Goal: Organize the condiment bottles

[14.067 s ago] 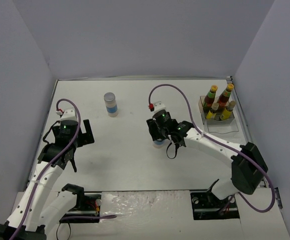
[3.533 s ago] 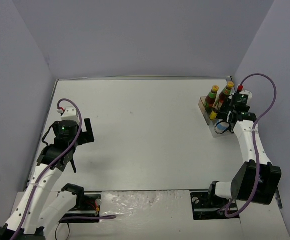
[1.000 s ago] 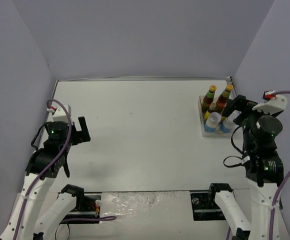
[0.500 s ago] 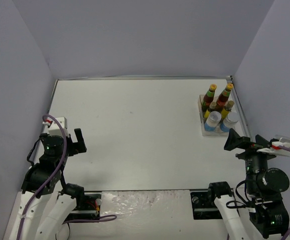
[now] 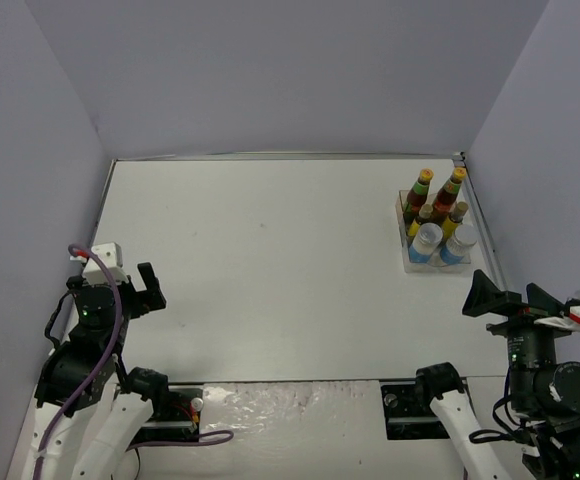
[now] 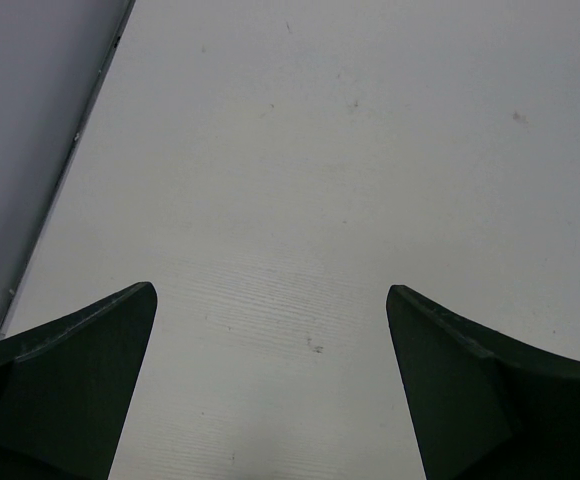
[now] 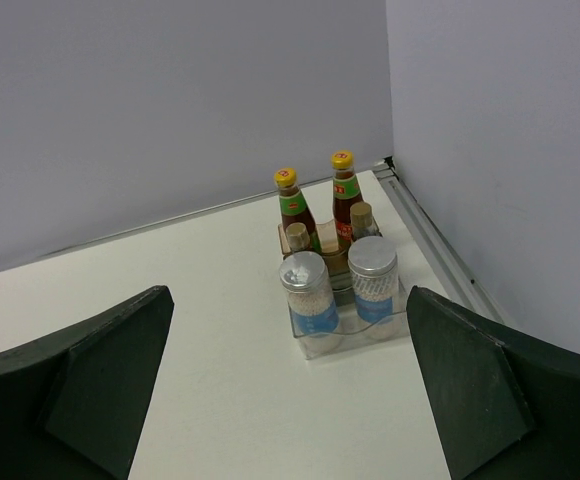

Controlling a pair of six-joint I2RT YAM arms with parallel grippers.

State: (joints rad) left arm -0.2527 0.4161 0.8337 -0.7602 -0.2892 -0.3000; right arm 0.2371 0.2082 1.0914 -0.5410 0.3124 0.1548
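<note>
condiment bottles point(image 7: 305, 291) | seemingly six, in tray point(image 7: 348, 341) | well beyond right gripper point(image 5: 505, 298)

light: bright, even | shadows: soft, faint | focus: sharp | glare: none

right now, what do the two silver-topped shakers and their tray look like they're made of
Left shaker and right shaker: clear bodies, glass or plastic, white grains showing through; silvery caps, shiny metal or metallised plastic. Tray: clear glossy plastic, probably, since the shaker bases show through its wall.
</note>
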